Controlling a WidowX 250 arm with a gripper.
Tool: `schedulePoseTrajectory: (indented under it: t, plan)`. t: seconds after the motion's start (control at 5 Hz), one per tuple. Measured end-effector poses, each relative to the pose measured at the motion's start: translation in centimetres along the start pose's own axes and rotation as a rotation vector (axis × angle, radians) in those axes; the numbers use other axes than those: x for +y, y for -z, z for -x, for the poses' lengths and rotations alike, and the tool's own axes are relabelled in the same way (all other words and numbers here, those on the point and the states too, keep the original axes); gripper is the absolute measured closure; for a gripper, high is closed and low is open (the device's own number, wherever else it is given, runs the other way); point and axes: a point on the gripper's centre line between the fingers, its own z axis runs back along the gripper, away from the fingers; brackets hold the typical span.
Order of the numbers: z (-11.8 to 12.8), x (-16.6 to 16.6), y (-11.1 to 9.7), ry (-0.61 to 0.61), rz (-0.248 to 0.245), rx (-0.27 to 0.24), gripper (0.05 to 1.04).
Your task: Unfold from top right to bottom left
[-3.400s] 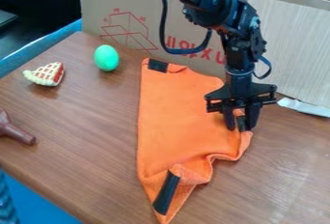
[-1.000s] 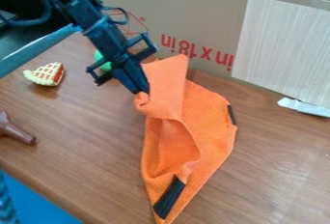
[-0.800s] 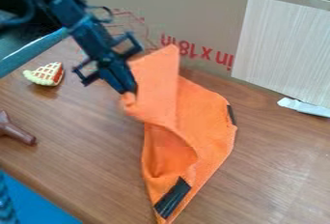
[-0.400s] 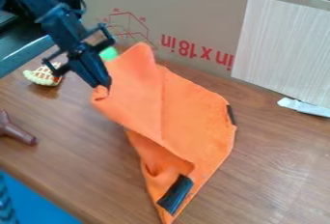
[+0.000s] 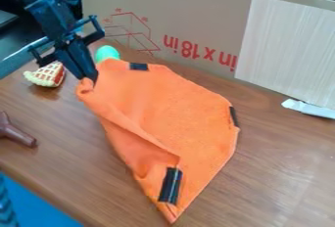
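Observation:
At the upper left, my gripper (image 5: 87, 80) is shut on the left corner of the orange cloth (image 5: 173, 106). That pinched corner is bunched up at the fingertips. From there the cloth spreads to the right across the table, with a fold running diagonally down its left side toward the bottom tip. Black patches show on its top edge, its right edge and near its lower tip.
A green egg (image 5: 107, 53) touches or nearly touches the cloth's top left. The toy pie slice (image 5: 46, 75) lies left of the gripper, a brown object (image 5: 14, 132) at the left edge. A cardboard box (image 5: 196, 30) stands behind.
The gripper went from the cloth's right side to the upper left, carrying a corner with it. The cloth has spread leftward, and its raised top part has come down.

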Motion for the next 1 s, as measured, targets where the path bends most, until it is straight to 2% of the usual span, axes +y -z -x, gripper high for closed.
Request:
schedulePoseTrajectory:
  t: [0.4, 0.6, 0.8, 1.0]
  plan:
    - [0.1, 1.8, 0.1, -0.035, -0.106, 0.014, 1.014]
    - [0.7, 3.0, 0.6, -0.06, -0.164, 0.07, 0.868]
    - [0.7, 3.6, -0.5, -0.076, -0.246, 0.091, 0.612]
    - [0.7, 3.6, -1.3, -0.076, -0.318, 0.107, 0.307]
